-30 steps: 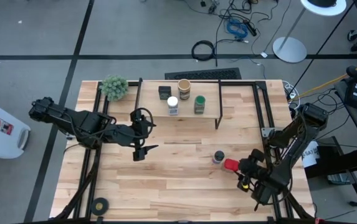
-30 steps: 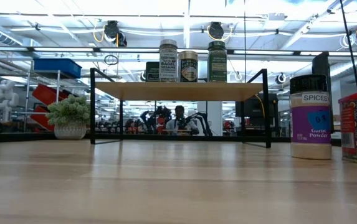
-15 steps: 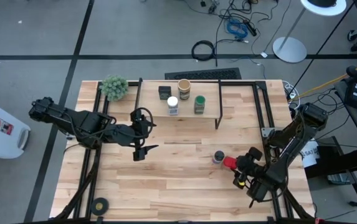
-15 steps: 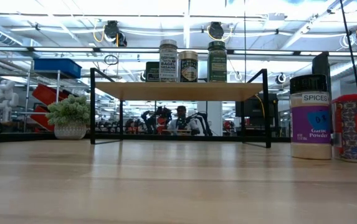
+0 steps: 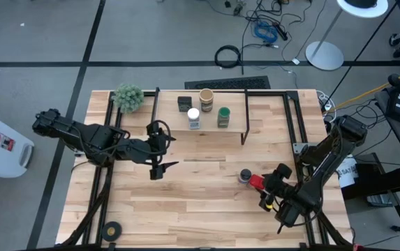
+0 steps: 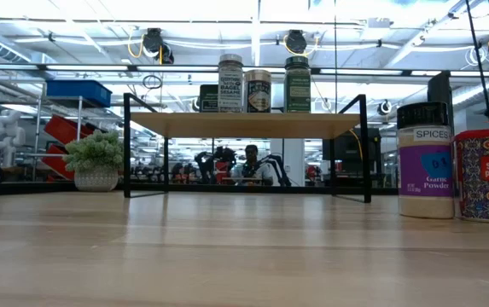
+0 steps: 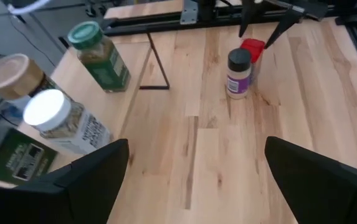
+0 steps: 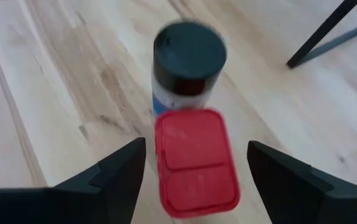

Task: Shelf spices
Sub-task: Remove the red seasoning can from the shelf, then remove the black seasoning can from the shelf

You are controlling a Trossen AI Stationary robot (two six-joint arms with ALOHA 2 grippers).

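Note:
The shelf (image 5: pixel 200 111) stands at the table's far middle. On its board stand a dark square tin (image 5: pixel 183 103), a tan cylinder (image 5: pixel 206 96), a white-lidded jar (image 5: pixel 193 117) and a green-lidded jar (image 5: pixel 223 116). A dark-lidded jar (image 5: pixel 245 176) and a red tin (image 5: pixel 256 183) stand upright on the tabletop at the right, close together. My right gripper (image 5: pixel 258 185) is open, with one finger on each side of the red tin (image 8: pixel 197 158). My left gripper (image 5: pixel 161 169) waits open left of centre. My right gripper comes at the red tin at a slant from above, from the table's near right. Its fingers (image 8: pixel 113 177) flank the tin's lid (image 8: pixel 194 134), and a narrow gap shows on each side. Whether a finger touches the tin lower down I cannot tell.
A fuzzy green plant ball (image 5: pixel 128 96) sits at the shelf's left end. A black tape roll (image 5: pixel 112 228) lies at the near left corner. Black frame rails (image 5: pixel 297 118) run along both table sides. Bare wood lies between the shelf and the two loose spices.
My right gripper has moved toward the table's left, closing in around the red tin. The tin has slid a little toward the dark-lidded jar and turned about, so another face of its label shows in the low view.

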